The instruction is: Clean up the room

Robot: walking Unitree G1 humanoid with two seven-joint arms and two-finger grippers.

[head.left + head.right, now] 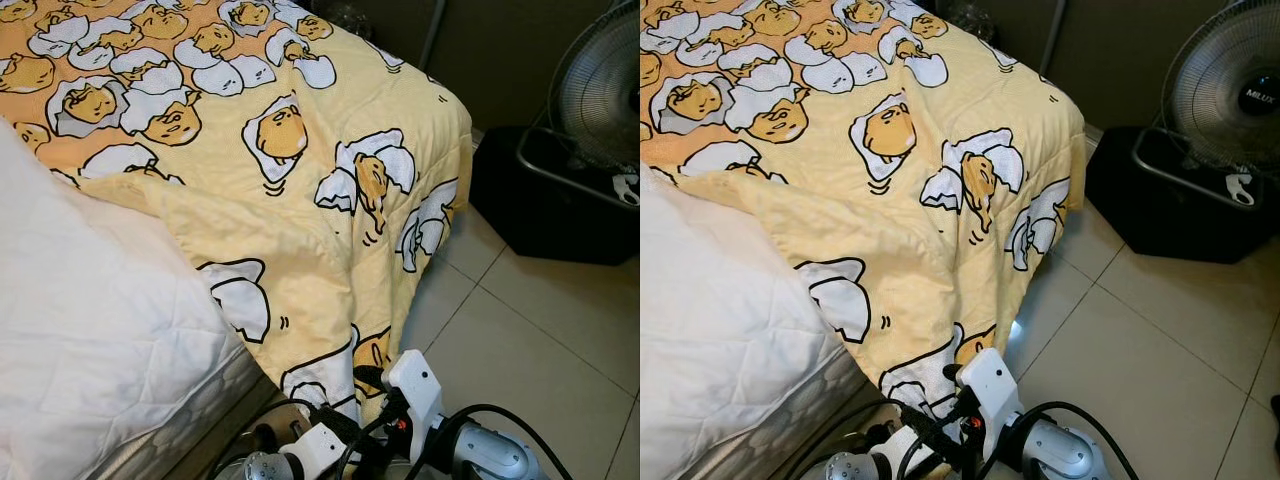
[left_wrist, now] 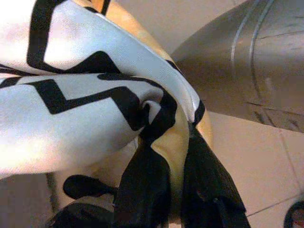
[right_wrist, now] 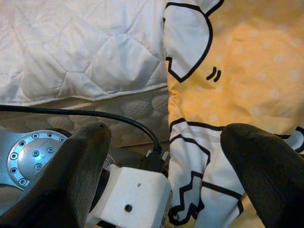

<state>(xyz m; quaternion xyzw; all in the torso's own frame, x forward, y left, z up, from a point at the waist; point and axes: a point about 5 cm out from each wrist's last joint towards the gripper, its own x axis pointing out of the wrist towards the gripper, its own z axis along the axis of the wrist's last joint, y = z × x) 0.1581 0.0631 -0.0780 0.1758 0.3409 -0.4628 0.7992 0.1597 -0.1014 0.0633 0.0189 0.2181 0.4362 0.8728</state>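
Left gripper (image 2: pixel 166 190): in our left wrist view, its 2 black fingers (image 2: pixel 142 190) are pinched on a fold of the yellow quilt (image 2: pixel 95 109); white fabric with black outlines bunches just above them, over pale tile floor (image 2: pixel 266 166).
Silver arm (image 2: pixel 247 61): in the same view we see it close beside the gathered cloth, most likely our right forearm, though the view is too tight to be sure.
Right gripper (image 3: pixel 164 171): in our right wrist view, its 2 dark fingers (image 3: pixel 71 171) stand wide apart with nothing between them, pointing at the hanging quilt edge and the bare white mattress (image 3: pixel 80 47).
White wrist housing (image 3: pixel 133 194): it sits between those fingers, with a black cable (image 3: pixel 95 115) running to it.
Head views, quilt: the egg-print quilt (image 1: pixel 300 200) covers the far part of the bed and drapes over its corner toward the floor, with our wrists (image 1: pixel 415 385) at its lowest hanging edge.
Head views, mattress: the quilted white mattress (image 1: pixel 90 320) lies uncovered on our left.
Head views, right side: a standing fan (image 1: pixel 1230 90) rises above a black box (image 1: pixel 1170 210) on the tile floor (image 1: pixel 1160 360).
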